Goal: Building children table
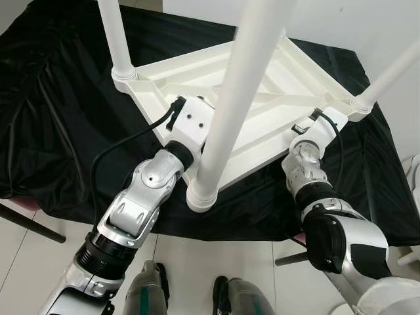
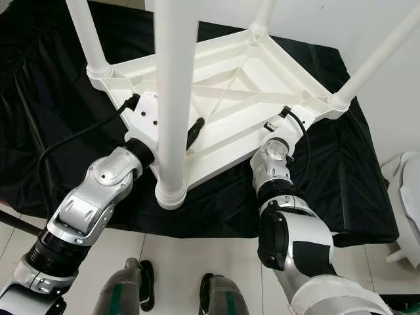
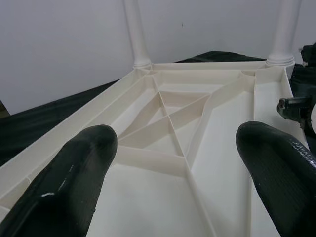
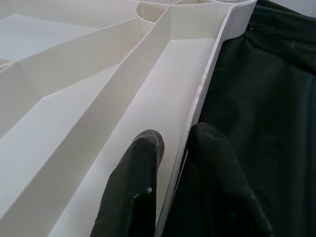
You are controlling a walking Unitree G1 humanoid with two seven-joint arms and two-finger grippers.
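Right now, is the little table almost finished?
Nearly. All four white legs stand in the upside-down tabletop on the black cloth. The right gripper pinches the tabletop's rim; the left gripper hovers open over the ribs. Turning it upright remains.

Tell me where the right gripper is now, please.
The right gripper is at the robot's right, at the near right edge of the upside-down white table, its two fingers pinching the thin rim; the black cloth lies just outside.
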